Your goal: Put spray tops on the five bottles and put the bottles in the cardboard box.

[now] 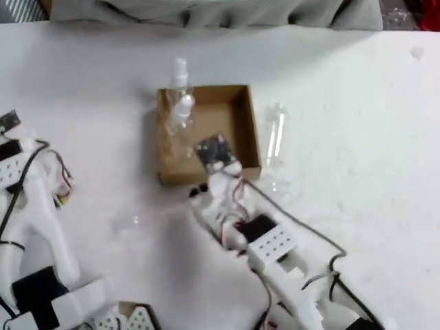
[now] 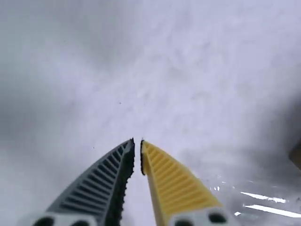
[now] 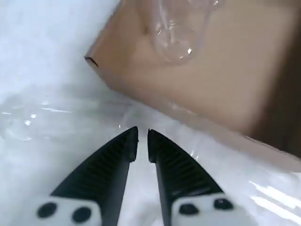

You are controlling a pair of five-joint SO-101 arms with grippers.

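I see a clear bottle (image 1: 275,137) beside the cardboard box (image 1: 249,130) | right gripper (image 3: 142,132) all but shut, empty | left gripper (image 2: 137,141) shut, empty

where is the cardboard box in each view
high view: cardboard box mid-table, a bottle lying inside
left wrist view: brown sliver at the frame edge, maybe the box, cannot tell
right wrist view: just beyond the right gripper
shared landmark: that clear bottle at the box

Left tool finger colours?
Left tool: one finger grey, the other yellow, both ribbed. Shows best in the left wrist view.
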